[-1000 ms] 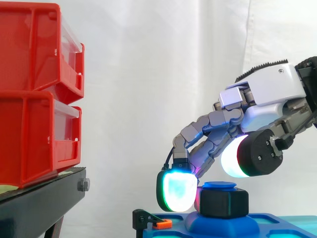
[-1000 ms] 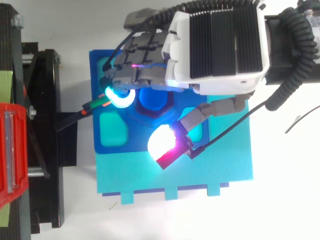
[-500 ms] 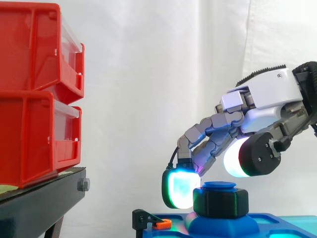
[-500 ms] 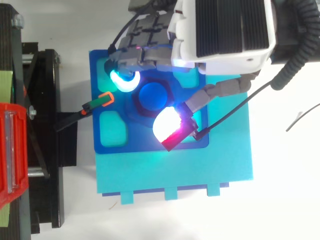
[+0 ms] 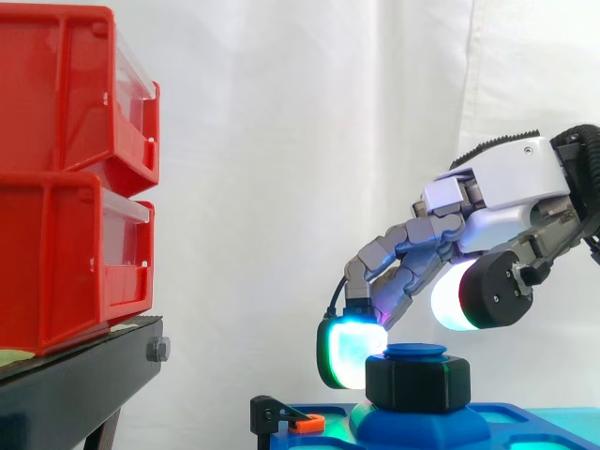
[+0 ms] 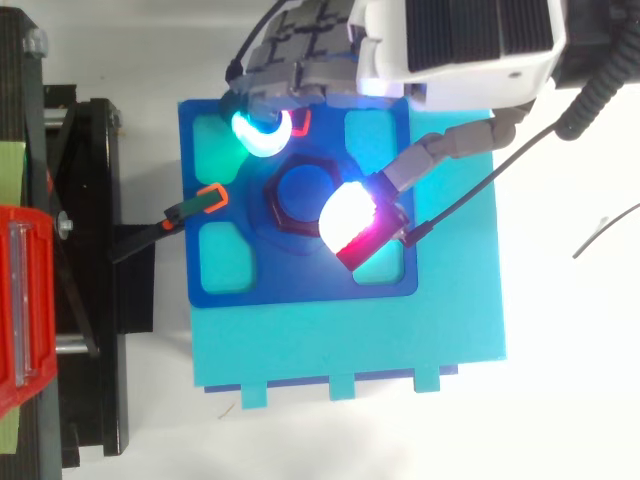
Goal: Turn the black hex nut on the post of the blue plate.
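Matt black hex nut (image 5: 417, 382), glossy red plastic bins (image 5: 66, 178).

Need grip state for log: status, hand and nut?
Hand open, thumb pad above nut. Black hex nut on post, ungripped. Orange-tipped clamp clear of nut.

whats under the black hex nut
The black hex nut sits on a raised round base of the blue plate. The post shows its blue top above the nut; its shaft and the base's top face under the nut are covered.

From the upper right of the frame the hand (image 6: 480, 40) reaches over the blue plate (image 6: 300, 285). The black hex nut (image 6: 271, 206) sits around the post (image 6: 298, 190), near the plate's middle.
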Robot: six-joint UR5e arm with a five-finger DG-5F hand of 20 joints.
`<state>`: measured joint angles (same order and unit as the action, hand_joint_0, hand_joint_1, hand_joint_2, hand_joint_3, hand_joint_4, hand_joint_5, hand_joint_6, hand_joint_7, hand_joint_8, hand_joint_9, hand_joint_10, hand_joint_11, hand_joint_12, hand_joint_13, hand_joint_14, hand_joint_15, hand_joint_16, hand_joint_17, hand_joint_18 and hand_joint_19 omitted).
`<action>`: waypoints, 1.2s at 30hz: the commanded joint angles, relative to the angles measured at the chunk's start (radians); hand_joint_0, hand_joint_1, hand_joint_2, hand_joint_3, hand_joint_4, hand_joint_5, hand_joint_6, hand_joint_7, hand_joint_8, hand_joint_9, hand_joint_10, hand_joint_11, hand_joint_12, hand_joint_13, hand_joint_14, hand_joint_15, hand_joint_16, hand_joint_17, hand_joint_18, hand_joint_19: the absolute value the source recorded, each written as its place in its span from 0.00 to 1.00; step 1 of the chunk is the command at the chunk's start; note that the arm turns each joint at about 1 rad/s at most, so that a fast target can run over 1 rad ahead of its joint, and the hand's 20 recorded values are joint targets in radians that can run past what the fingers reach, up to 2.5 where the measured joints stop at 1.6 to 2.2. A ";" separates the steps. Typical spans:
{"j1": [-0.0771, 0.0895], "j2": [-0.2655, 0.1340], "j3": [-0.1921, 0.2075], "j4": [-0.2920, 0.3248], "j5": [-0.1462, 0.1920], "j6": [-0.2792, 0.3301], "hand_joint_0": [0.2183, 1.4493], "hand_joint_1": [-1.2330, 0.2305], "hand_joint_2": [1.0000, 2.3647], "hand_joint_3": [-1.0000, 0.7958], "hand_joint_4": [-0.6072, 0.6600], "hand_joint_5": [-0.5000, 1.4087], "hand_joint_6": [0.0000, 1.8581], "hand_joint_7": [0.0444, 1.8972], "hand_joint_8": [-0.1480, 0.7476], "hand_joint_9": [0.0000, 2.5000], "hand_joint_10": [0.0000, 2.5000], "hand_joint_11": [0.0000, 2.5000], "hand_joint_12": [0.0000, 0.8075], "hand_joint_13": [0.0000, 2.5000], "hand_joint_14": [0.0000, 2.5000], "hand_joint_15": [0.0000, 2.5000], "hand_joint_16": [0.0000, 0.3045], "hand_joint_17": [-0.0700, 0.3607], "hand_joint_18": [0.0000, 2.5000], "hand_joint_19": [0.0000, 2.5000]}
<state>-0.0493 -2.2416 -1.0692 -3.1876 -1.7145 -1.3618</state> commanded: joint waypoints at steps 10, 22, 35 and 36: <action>-0.001 0.001 0.041 -0.005 -0.002 0.000 0.22 0.62 0.00 0.28 0.68 0.18 0.27 0.45 0.45 0.22 0.00 0.04 0.45 0.21 0.00 0.08 0.17 0.43 0.16 0.15; 0.025 0.001 0.054 0.005 0.001 0.004 0.23 0.62 0.00 0.28 0.68 0.18 0.27 0.45 0.45 0.22 0.00 0.04 0.45 0.21 0.00 0.08 0.17 0.43 0.16 0.15; 0.088 -0.001 0.054 0.003 0.085 0.017 0.23 0.62 0.00 0.28 0.68 0.18 0.27 0.45 0.45 0.22 0.00 0.04 0.45 0.21 0.00 0.08 0.17 0.43 0.16 0.15; 0.091 0.001 0.054 0.003 0.089 0.017 0.22 0.62 0.00 0.28 0.68 0.18 0.27 0.45 0.45 0.22 0.00 0.04 0.45 0.21 0.00 0.08 0.17 0.43 0.16 0.15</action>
<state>0.0283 -2.2417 -1.0156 -3.1837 -1.6439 -1.3458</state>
